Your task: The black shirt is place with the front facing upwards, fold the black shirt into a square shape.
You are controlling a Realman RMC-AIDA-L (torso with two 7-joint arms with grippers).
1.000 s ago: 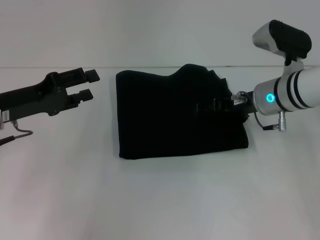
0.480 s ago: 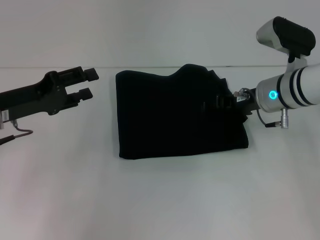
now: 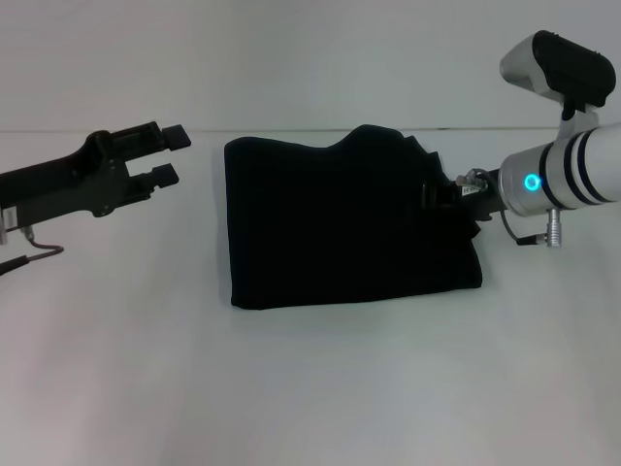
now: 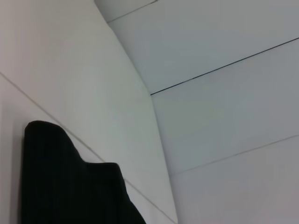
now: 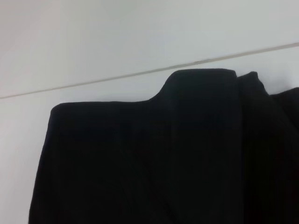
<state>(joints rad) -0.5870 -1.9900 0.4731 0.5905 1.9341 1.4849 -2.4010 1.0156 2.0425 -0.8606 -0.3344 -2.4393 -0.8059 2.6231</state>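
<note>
The black shirt point(image 3: 344, 221) lies folded into a rough rectangle in the middle of the white table, with a raised hump along its far edge. No lettering shows. To its left, clear of the cloth, my left gripper point(image 3: 172, 157) hovers open with nothing between its fingers. My right gripper point(image 3: 439, 197) is over the shirt's right edge, black against the black cloth. The shirt point(image 4: 60, 186) fills a corner of the left wrist view. Most of the right wrist view is taken up by the shirt point(image 5: 149, 154).
The white table point(image 3: 310, 388) extends around the shirt on all sides. Its far edge point(image 3: 97, 130) meets a pale wall. A cable point(image 3: 29, 254) hangs under the left arm.
My right gripper has closed most of the way at the shirt's right edge. The left gripper has barely moved. The shirt has kept its shape.
</note>
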